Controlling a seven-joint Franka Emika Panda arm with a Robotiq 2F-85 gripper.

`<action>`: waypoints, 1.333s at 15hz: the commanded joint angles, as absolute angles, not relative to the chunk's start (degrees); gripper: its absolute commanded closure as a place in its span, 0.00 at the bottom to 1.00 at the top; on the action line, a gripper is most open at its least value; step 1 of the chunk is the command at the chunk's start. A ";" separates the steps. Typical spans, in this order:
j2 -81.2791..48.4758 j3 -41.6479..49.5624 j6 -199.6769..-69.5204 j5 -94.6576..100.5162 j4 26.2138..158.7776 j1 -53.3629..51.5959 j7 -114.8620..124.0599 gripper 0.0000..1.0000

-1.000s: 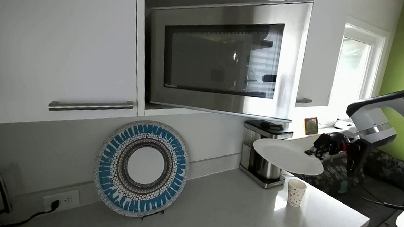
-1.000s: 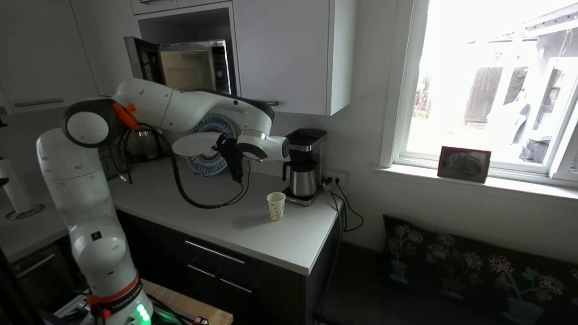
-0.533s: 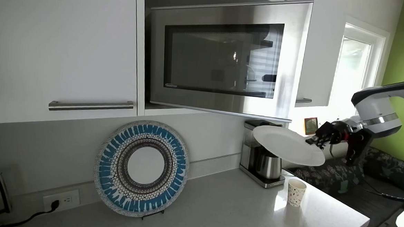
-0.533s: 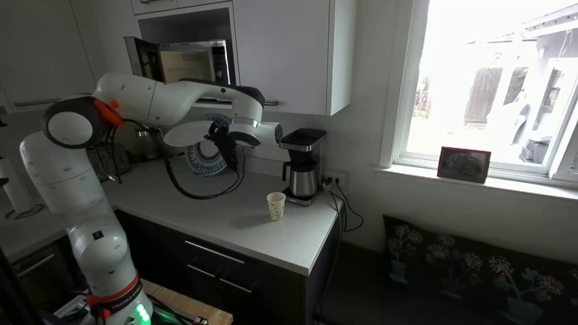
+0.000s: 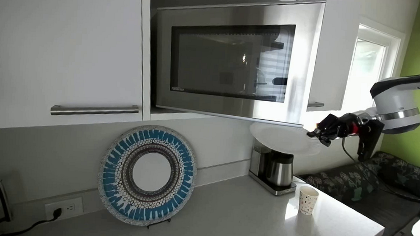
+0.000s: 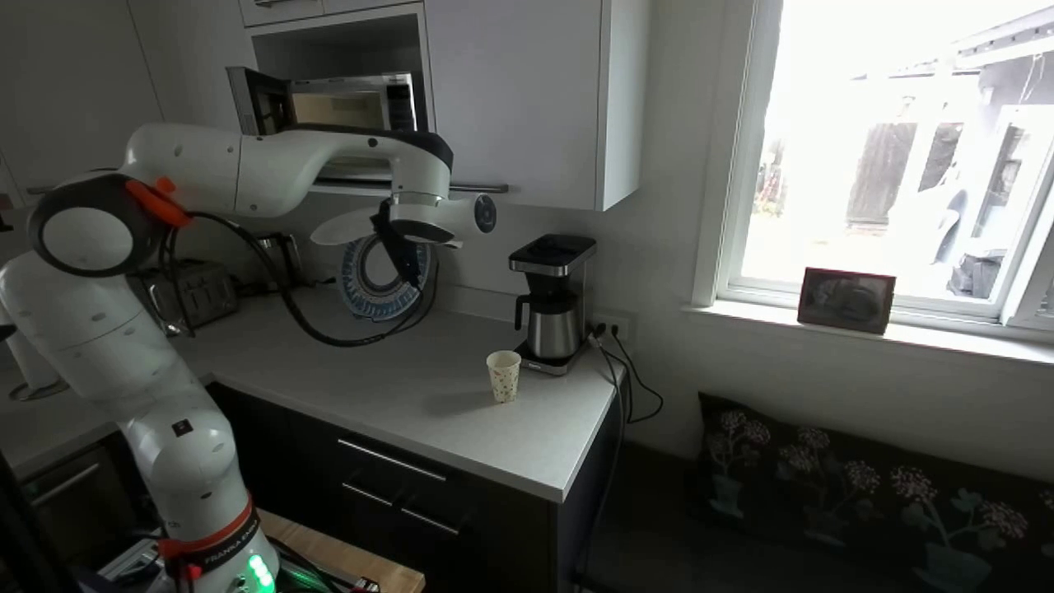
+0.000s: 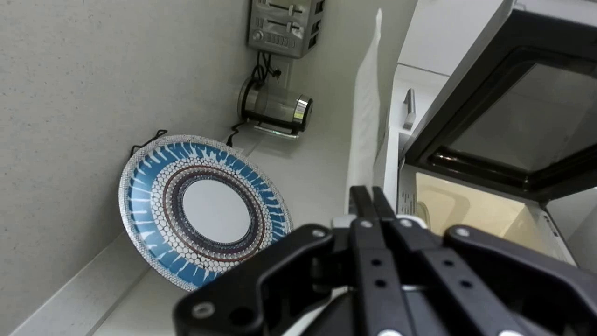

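Observation:
My gripper (image 5: 311, 134) is shut on the rim of a white plate (image 5: 283, 139) and holds it tilted in the air. In an exterior view the plate overlaps the top of the coffee maker. In the wrist view the plate (image 7: 365, 112) shows edge-on, running up from between the black fingertips (image 7: 371, 192). The gripper (image 6: 381, 218) and plate (image 6: 339, 228) are below the microwave (image 6: 342, 111) in an exterior view. The microwave door (image 5: 228, 108) stands open. The wrist view shows its lit interior (image 7: 471, 205) to the right of the fingers.
A round blue-patterned decorative piece (image 5: 116, 160) leans against the wall on the counter (image 5: 233, 212). A coffee maker (image 5: 279, 172) and a speckled paper cup (image 5: 308, 201) stand near the counter's end. A toaster (image 7: 282, 28) and a kettle (image 7: 275, 105) show in the wrist view.
The arm has lifted the plate higher. In the exterior views the plate rises toward the height of the microwave's underside, and the arm's elbow has drawn back. The plate stays in the gripper.

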State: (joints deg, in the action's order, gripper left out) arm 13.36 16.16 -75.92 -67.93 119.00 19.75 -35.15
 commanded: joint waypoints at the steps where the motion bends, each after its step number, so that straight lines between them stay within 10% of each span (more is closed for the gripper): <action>1: 18.82 14.50 -84.46 -70.46 123.26 18.21 -30.85 1.00; 20: 21.42 16.24 -76.49 -80.41 122.32 16.96 -27.79 1.00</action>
State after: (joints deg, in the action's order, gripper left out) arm 19.61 16.38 -75.92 -77.42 121.37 17.64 -29.76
